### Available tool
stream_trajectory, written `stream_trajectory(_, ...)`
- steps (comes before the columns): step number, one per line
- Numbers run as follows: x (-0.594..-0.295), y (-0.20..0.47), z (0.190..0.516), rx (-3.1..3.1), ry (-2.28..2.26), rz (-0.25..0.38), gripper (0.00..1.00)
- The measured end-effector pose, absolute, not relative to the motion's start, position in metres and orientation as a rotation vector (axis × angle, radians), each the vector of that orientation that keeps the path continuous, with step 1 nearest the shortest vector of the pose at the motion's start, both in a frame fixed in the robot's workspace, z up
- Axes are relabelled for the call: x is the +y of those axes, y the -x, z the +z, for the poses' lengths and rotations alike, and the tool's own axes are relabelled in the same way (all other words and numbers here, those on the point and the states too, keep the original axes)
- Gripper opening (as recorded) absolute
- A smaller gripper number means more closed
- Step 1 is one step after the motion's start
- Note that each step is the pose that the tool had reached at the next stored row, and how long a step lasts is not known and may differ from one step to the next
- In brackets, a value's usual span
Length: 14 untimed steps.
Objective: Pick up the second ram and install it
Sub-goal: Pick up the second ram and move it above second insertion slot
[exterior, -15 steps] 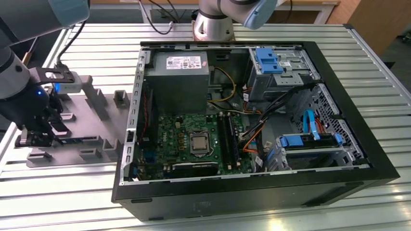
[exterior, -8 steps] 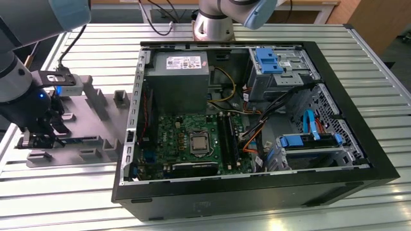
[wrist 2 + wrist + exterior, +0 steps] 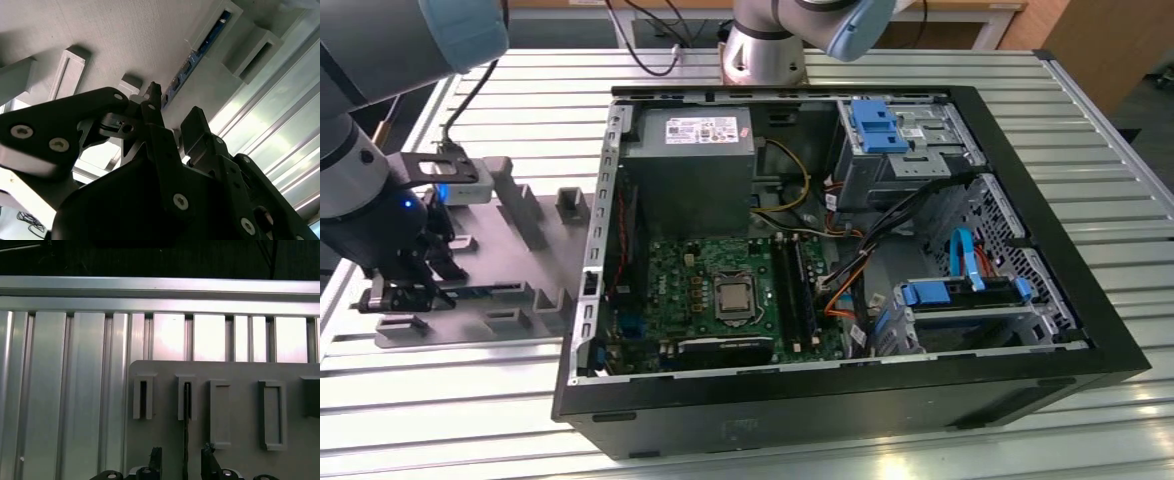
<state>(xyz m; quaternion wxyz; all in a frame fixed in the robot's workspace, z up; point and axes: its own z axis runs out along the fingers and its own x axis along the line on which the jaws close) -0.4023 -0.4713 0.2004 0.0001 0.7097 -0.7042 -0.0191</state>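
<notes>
Grey slotted fixture (image 3: 494, 255) lies on the tabletop (image 3: 454, 415) at 9 o'clock of the open computer case (image 3: 854, 400). Exterior view: tool (image 3: 411, 296) low over the fixture. Second wrist view: second ram (image 3: 200, 47) stands on edge in its slot. First wrist view: tool (image 3: 182, 460) part open, second ram (image 3: 186, 405) between the fingers (image 3: 156, 460), gaps either side.

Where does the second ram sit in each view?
Exterior view: second ram on edge in the grey holder plate, at the exterior view's left.
Second wrist view: blue strip in a plate slot beyond the gripper.
First wrist view: thin dark edge inside the open gripper.
Shared landmark: the grey holder plate.
</notes>
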Motion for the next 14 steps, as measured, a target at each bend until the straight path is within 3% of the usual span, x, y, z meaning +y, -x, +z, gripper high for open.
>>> stream_trajectory(5, -0.4713, 0.4025, 0.1984, -2.212, -2.229, -0.06, 0.42)
stream_trajectory(6, -0.4713, 0.4026, 0.1982, -2.212, -2.229, -0.06, 0.35)
stream_trajectory(13, -0.4713, 0.4032, 0.1964, -2.212, -2.229, -0.06, 0.34)
stream_trajectory(14, -0.4713, 0.4032, 0.196, -2.212, -2.229, -0.06, 0.27)
